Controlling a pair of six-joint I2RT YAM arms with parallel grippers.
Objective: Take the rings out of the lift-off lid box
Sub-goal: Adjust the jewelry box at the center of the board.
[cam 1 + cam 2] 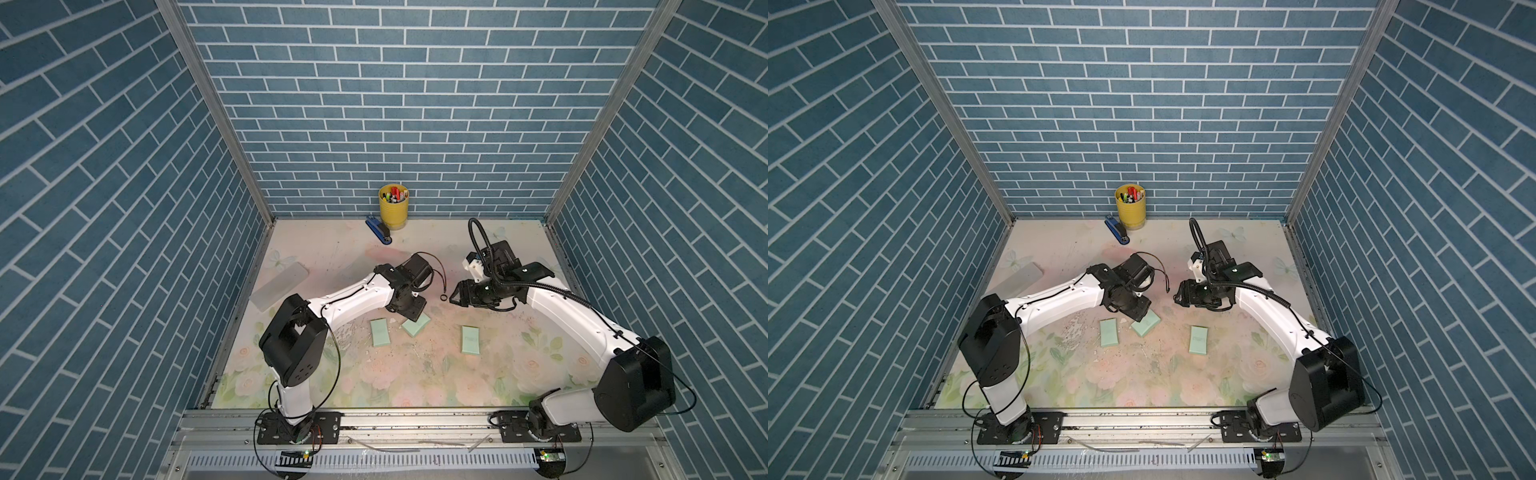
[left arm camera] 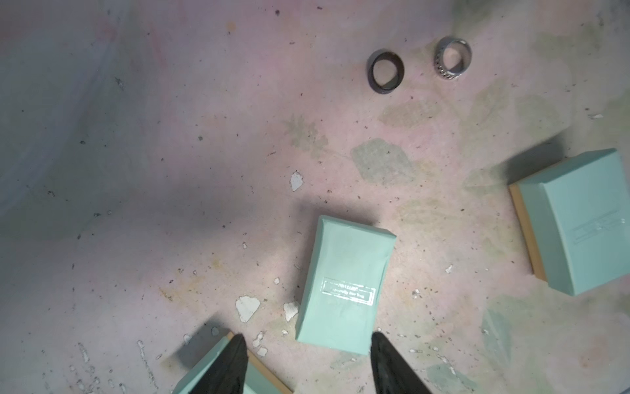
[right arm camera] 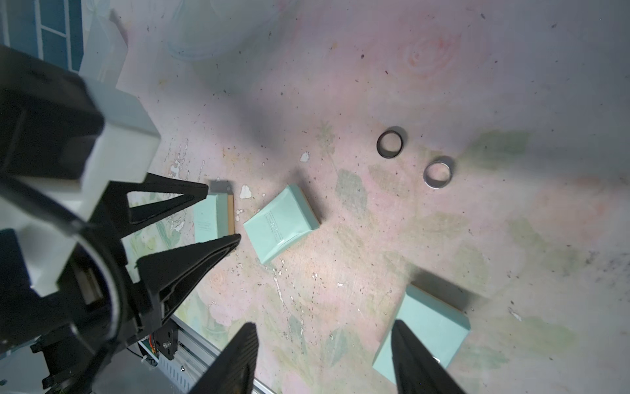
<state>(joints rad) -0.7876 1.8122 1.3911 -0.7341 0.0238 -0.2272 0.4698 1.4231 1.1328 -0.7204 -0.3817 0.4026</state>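
Note:
Two rings lie on the floral tabletop: a black ring [image 2: 385,71] [image 3: 392,142] [image 1: 444,298] and, beside it, a pale metal ring [image 2: 452,58] [image 3: 438,172]. Three mint-green boxes lie closed in a row: left [image 1: 380,332], middle [image 1: 416,325] and right [image 1: 470,339]. My left gripper [image 2: 306,341] hangs open above the near end of the middle box [image 2: 344,290], holding nothing. My right gripper [image 3: 324,341] is open and empty too, above bare table beside the right box [image 3: 426,331]. In a top view its tips [image 1: 453,297] sit just right of the black ring.
A yellow cup of pens [image 1: 393,206] and a blue stapler [image 1: 379,235] stand at the back wall. A translucent white block [image 1: 278,284] lies at the left edge. Brick-pattern walls close three sides. The two wrists hang close together mid-table.

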